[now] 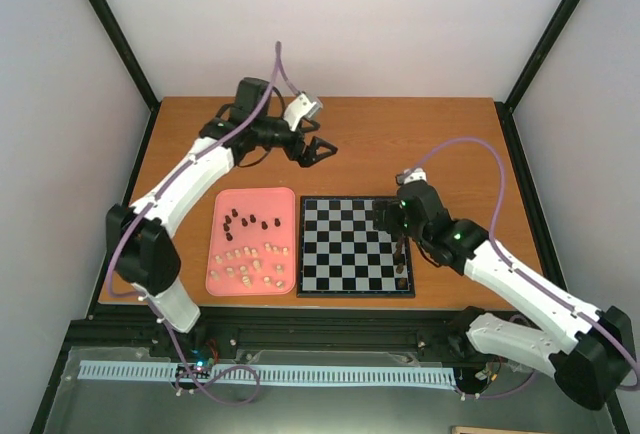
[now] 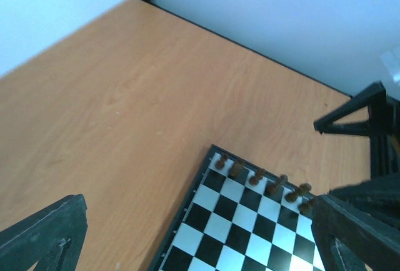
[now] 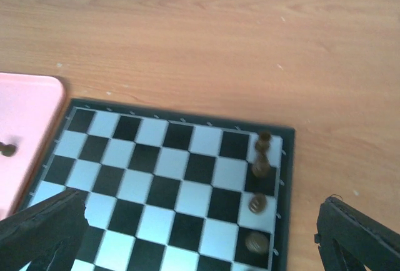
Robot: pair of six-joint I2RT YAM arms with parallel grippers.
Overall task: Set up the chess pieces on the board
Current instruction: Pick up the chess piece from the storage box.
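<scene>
board [image 1: 340, 254] lies flat mid-table [image 1: 430, 134], its left edge just beside the pink tray [image 1: 280, 204]. line of dark chessmen [image 1: 403, 264] stands upright along the board's right edge; the other squares in view are bare. in the tray, dark pieces [image 1: 243, 221] cluster in the far half and cream pieces [image 1: 250, 266] are scattered in the near half.

left gripper [image 1: 322, 150] hangs over bare table beyond the board's far-left corner. its fingers [image 2: 44, 233] are spread wide with nothing between them.

right gripper [image 3: 200, 221] sits over the far-right part of the board, near the dark line. its fingers [image 3: 44, 227] are spread wide and carry nothing.
</scene>
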